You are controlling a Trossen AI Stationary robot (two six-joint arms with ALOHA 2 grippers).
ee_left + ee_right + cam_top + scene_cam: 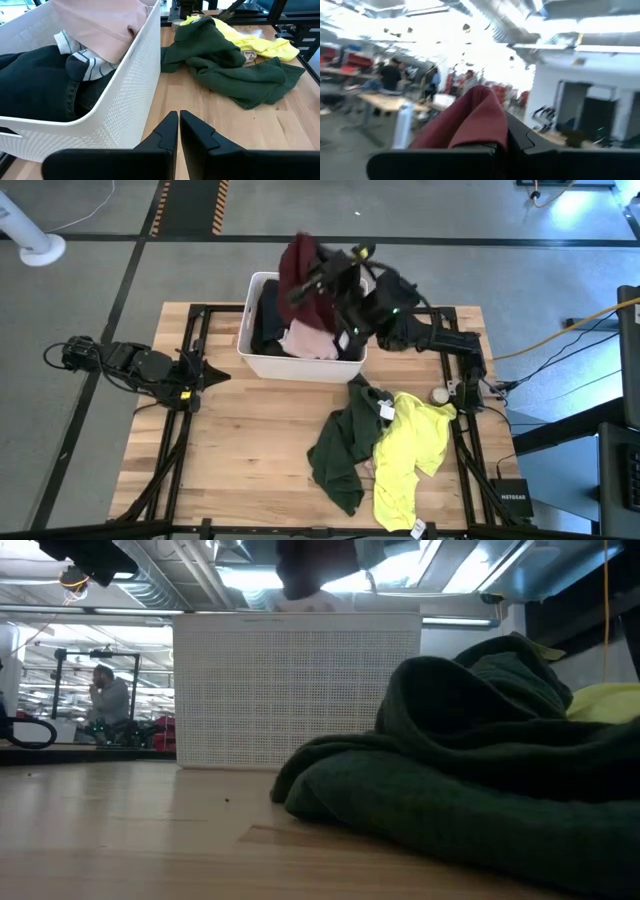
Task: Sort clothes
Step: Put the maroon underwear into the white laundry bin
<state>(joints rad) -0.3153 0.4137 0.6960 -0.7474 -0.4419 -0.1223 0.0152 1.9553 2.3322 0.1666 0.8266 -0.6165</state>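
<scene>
The left gripper [212, 372] hovers above the table, fingers together, beside the white bin [252, 350]. Above the bin, the right gripper [318, 280] is clamped on a maroon garment [300, 272]. Dark green [340, 450] and neon yellow [410, 450] garments lie right.

Two dark jointed arms, angular black fingers [172, 131], green light on right arm

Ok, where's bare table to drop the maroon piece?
Bare wood lies in front of the white bin, between the left gripper and the dark green garment. The right side is crowded: green plus neon yellow garment. The right gripper holds the maroon garment above the bin.
</scene>
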